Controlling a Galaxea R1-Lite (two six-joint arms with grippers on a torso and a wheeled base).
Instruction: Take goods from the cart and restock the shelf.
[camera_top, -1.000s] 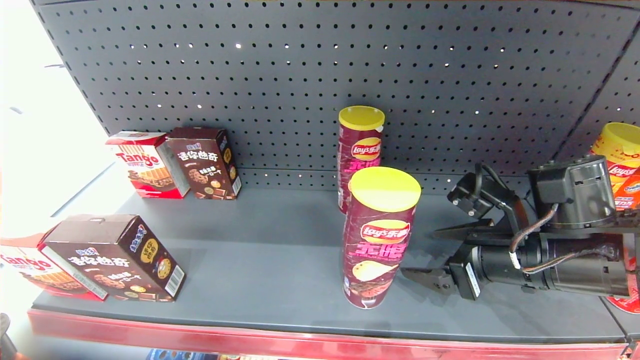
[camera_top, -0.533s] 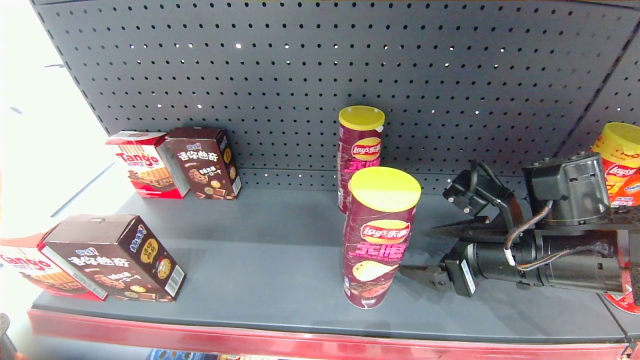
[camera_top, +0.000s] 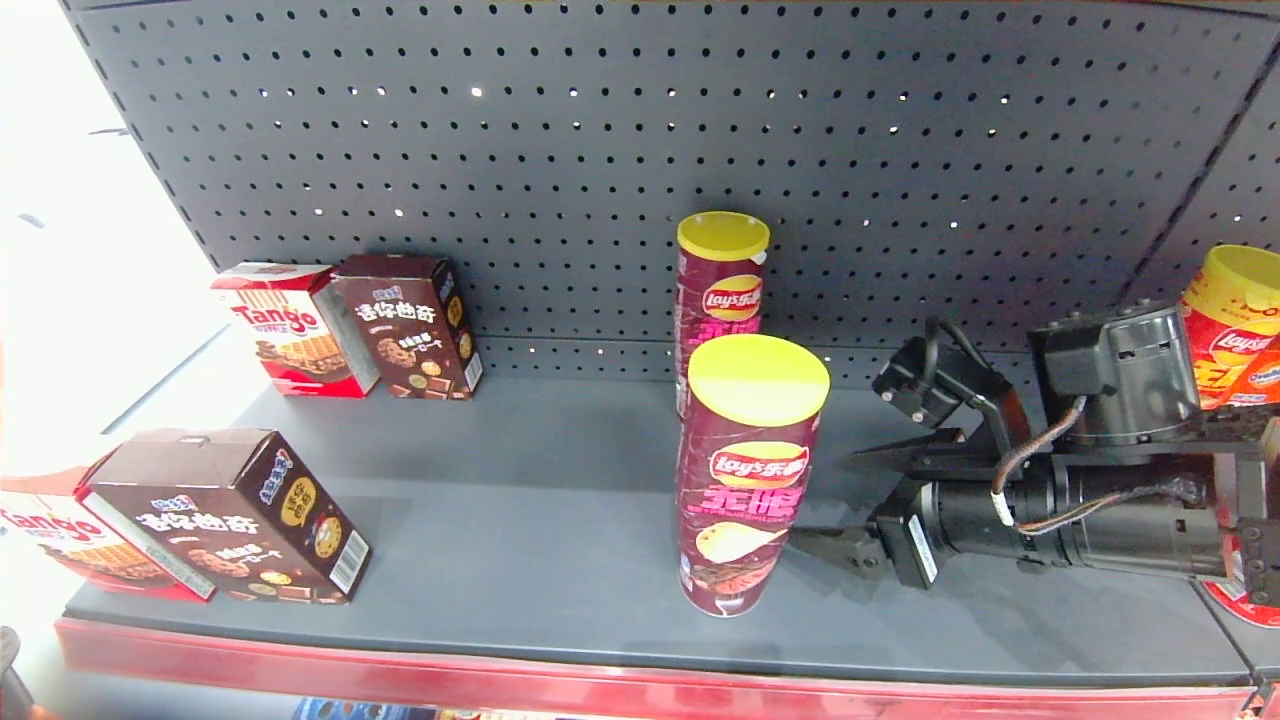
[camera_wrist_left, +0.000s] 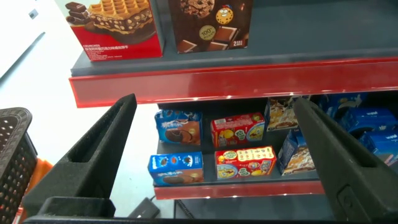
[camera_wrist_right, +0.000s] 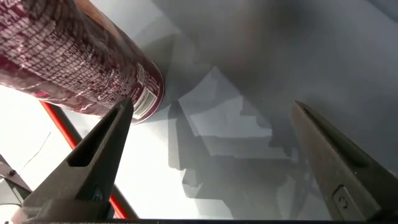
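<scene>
Right gripper (camera_top: 825, 500) jaws apart, empty, just beside front chips can (camera_top: 745, 480) standing on shelf (camera_top: 500, 500). Left gripper (camera_wrist_left: 214, 102) jaws apart, empty.

The front maroon can (camera_top: 745, 480) bears a round red-and-yellow logo badge with a line of pink characters under it. The rear maroon can (camera_top: 720, 300) carries the same badge and characters. In the right wrist view the front can's side is covered in fine white print, with a barcode near its base rim. The orange can (camera_top: 1235, 330) shows a like badge. The back wafer box (camera_top: 290, 330) and front wafer box (camera_top: 60, 540) each carry a large word logo. The back cookie box (camera_top: 410, 325) and front cookie box (camera_top: 235, 515) carry white characters. The front one also has a barcode on its end.
</scene>
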